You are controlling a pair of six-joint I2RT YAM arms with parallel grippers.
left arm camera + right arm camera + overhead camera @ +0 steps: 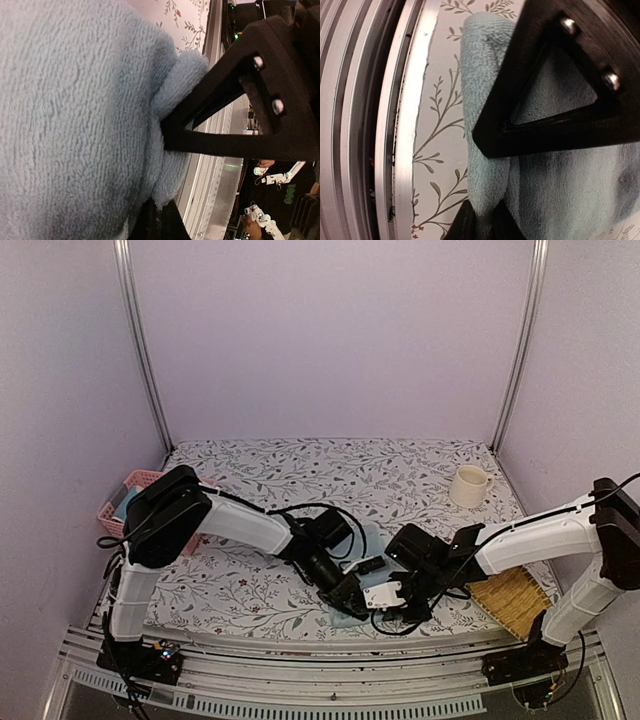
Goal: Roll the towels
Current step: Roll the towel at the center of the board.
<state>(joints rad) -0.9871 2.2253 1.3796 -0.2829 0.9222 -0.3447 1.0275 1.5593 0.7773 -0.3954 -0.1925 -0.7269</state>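
Note:
A light blue towel [352, 618] lies on the floral table near the front edge, mostly hidden under both grippers. My left gripper [350, 598] is shut on the towel's near left edge. In the left wrist view the fluffy folded edge [175, 100] sits between the black fingers [225, 100], gripper [162, 170]. My right gripper [398, 598] is closing on the near right edge. In the right wrist view the towel [560, 175] bulges up in a fold between the fingers [545, 130], gripper [482, 175].
A pink basket [125, 502] holding a blue cloth stands at the left edge. A white mug [468, 486] stands at the back right. A bamboo mat [510, 598] lies at the front right. The metal front rail [400, 125] runs just beside the towel.

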